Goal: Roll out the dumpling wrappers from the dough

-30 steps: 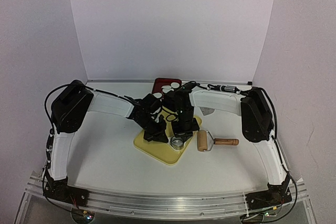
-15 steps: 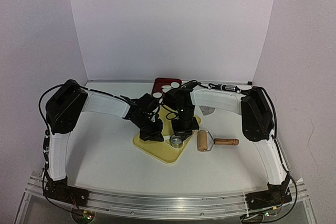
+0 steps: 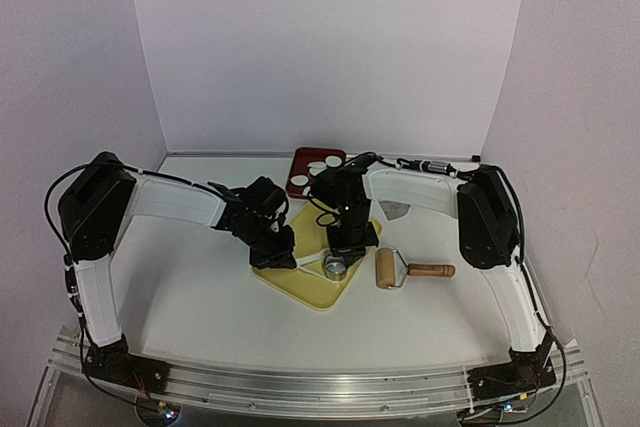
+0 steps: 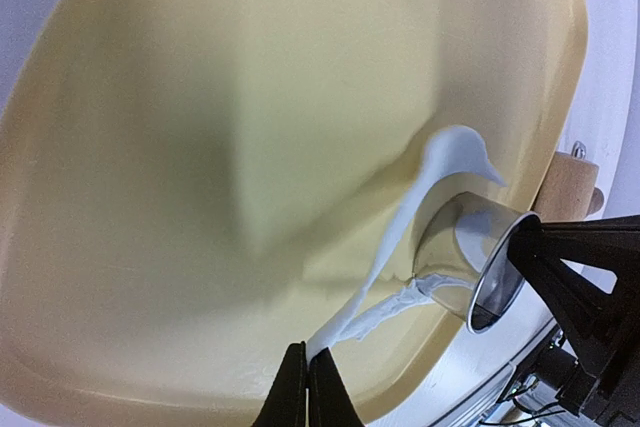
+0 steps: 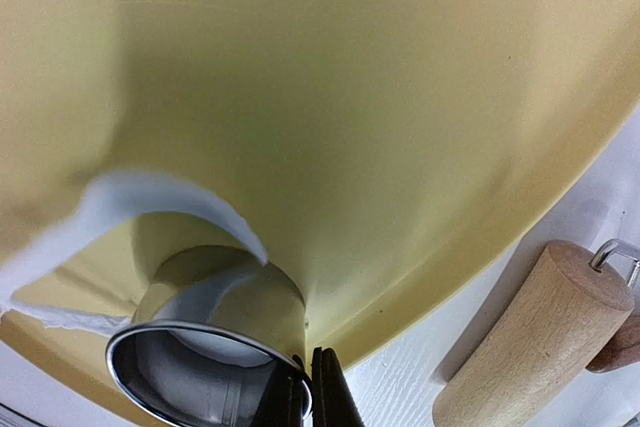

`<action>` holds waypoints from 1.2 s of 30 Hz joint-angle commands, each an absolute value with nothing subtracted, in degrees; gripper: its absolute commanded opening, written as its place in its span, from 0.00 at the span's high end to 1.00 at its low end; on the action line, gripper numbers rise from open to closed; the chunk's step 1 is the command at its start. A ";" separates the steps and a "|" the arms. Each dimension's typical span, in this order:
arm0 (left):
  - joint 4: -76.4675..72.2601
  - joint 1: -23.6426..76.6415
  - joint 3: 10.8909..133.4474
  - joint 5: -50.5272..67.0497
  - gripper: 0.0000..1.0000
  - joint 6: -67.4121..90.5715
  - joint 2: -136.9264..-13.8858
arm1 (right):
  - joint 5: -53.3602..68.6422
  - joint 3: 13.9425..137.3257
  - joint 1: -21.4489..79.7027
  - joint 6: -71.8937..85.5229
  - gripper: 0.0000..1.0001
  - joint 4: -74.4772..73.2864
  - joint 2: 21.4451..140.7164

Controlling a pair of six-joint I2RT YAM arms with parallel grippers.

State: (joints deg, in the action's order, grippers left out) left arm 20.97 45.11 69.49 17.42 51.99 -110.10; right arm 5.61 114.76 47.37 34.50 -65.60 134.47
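White dough (image 5: 150, 197) partly behind ring cutter (image 5: 240, 302)

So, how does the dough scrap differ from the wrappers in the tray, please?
The dough scrap is a thin, ragged strip; the wrappers are neat round discs. The scrap is pinched by the left gripper on the yellow board; the wrappers lie free in the red tray. Both are white.

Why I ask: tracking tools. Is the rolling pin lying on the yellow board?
No, the rolling pin lies on the table, right of the yellow board.
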 commanded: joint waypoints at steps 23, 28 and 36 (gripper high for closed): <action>17.43 39.63 63.52 17.88 0.54 49.59 -100.39 | 11.67 114.23 46.46 30.34 1.00 -60.73 134.95; 17.83 40.36 63.24 16.73 0.33 48.40 -96.39 | 12.79 114.96 46.42 31.72 1.00 -60.72 134.18; 15.43 40.79 63.61 23.95 0.32 49.31 -97.46 | 15.61 113.99 45.35 34.78 1.00 -58.69 130.14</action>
